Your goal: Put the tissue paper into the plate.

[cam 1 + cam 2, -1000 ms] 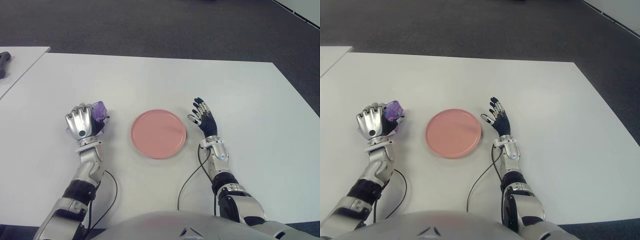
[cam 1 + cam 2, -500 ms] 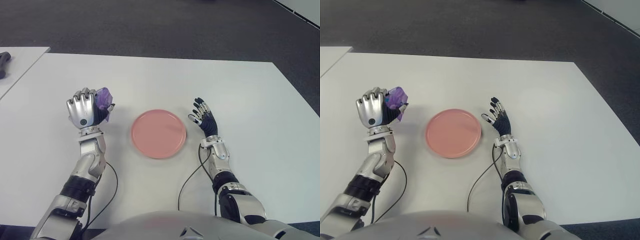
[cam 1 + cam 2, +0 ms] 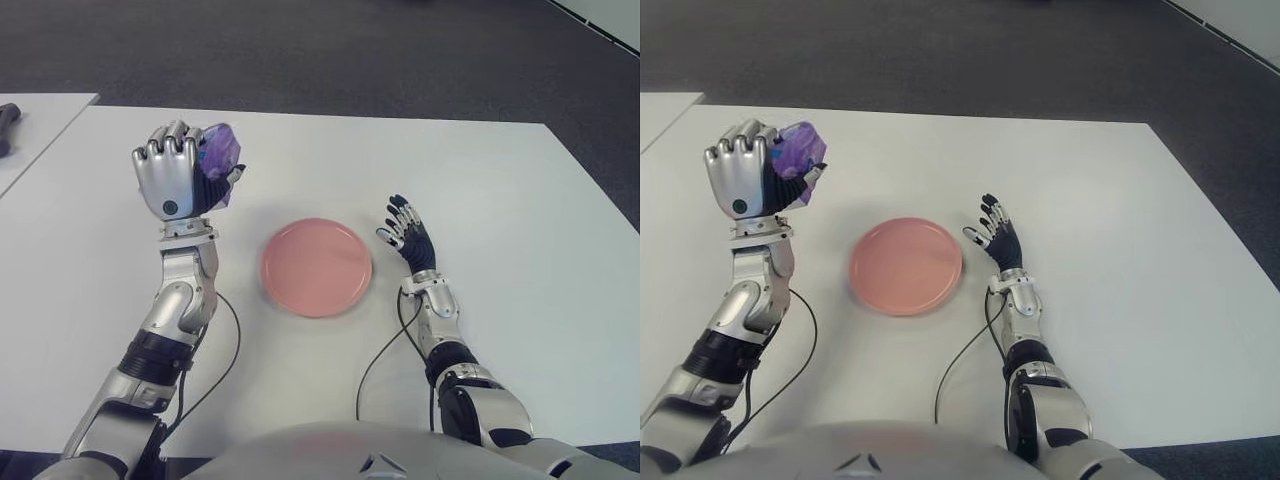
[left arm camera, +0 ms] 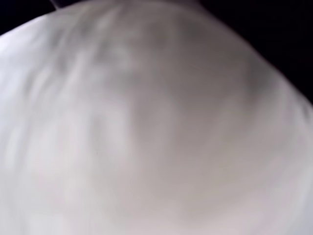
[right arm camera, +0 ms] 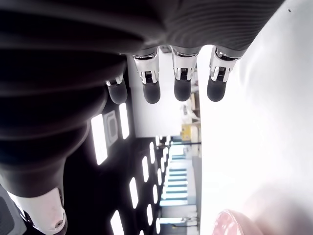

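Note:
A purple wad of tissue paper (image 3: 218, 152) is clenched in my left hand (image 3: 182, 180), which is raised above the white table (image 3: 480, 180), left of the plate and a little beyond it. The round pink plate (image 3: 317, 267) lies flat in the middle of the table with nothing on it. My right hand (image 3: 408, 236) shows just right of the plate, fingers spread and holding nothing. The left wrist view is a blur with nothing to make out. The right wrist view shows straight fingertips (image 5: 182, 88) and a sliver of the plate (image 5: 234, 223).
A second white table (image 3: 30, 125) stands at the far left with a dark object (image 3: 8, 120) on it. Dark carpet lies beyond the table's far edge. Black cables (image 3: 380, 355) trail from both forearms across the near table.
My left hand has risen well off the table with the tissue paper in it, and shifted slightly toward the far side. The right hand and plate have not moved.

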{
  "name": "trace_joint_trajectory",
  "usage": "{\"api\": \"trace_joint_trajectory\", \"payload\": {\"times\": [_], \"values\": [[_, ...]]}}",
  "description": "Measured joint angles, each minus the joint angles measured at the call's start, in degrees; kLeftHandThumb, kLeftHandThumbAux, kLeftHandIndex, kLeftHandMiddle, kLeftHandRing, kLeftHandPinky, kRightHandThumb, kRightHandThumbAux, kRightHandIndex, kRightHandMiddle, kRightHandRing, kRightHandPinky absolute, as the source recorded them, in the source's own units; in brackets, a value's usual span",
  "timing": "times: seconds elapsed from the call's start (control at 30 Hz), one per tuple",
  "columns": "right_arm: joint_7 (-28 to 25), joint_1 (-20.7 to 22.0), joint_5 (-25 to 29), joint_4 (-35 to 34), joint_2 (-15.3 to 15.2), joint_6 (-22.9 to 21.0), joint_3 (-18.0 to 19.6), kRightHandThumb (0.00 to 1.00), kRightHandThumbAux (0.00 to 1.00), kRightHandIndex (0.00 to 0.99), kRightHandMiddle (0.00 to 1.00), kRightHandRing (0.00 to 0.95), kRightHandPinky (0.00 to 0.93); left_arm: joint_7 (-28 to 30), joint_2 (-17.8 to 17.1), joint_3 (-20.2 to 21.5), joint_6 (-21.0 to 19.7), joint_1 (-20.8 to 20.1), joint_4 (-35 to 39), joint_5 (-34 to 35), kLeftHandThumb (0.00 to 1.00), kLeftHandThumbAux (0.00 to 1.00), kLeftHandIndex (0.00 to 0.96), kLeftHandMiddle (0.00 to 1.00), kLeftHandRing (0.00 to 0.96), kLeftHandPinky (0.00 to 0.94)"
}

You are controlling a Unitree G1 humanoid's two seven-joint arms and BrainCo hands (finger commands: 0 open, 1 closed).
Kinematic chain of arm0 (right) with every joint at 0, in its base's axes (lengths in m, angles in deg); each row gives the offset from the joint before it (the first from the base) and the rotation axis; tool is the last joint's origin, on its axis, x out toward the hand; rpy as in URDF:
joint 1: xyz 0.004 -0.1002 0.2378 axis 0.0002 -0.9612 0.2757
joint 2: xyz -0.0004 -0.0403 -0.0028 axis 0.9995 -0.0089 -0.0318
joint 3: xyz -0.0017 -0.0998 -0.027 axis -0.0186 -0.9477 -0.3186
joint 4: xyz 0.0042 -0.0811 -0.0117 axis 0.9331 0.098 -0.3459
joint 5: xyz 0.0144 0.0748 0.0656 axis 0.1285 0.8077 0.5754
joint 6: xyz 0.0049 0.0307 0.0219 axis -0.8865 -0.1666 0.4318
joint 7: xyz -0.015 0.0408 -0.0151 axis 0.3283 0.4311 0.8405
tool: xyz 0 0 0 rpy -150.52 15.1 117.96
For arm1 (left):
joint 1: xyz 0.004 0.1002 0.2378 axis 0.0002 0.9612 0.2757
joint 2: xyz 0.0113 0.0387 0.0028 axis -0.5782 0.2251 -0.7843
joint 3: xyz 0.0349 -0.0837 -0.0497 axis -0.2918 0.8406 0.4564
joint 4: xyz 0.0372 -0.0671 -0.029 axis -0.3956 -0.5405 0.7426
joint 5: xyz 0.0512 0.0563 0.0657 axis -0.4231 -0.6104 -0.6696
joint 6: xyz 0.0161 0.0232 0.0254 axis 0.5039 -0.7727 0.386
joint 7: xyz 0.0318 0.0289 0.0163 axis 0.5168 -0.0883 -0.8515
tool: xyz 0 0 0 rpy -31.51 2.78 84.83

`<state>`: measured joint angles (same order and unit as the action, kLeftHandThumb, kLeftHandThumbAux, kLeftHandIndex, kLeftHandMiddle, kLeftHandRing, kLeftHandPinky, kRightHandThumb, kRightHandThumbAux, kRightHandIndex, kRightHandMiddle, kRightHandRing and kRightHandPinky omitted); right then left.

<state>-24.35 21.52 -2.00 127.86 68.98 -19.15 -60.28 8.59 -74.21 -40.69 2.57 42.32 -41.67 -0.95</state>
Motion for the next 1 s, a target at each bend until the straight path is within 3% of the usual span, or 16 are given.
{"api": "trace_joint_trajectory", "payload": {"times": [0.37,0.57,1.0], "values": [[0.0,0.0,0.0,0.0,0.1,0.0,0.0,0.081,0.706,0.042,0.017,0.002,0.044,2.3,-0.5,-0.6,4.2,-3.4,1.6,-0.9,1.000,0.629,0.778,0.455,0.505,0.833],[0.0,-0.1,-0.1,-0.1,0.2,0.0,-0.1,0.081,0.706,0.042,0.017,0.002,0.044,5.7,1.2,-4.3,6.4,-3.7,3.5,-1.1,1.000,0.628,0.778,0.459,0.504,0.813],[0.0,-0.2,-0.1,-0.3,0.3,0.0,-0.1,0.081,0.706,0.042,0.017,0.002,0.044,11.6,2.3,-9.9,19.8,-3.2,1.1,3.5,1.000,0.627,0.771,0.463,0.505,0.814]]}}
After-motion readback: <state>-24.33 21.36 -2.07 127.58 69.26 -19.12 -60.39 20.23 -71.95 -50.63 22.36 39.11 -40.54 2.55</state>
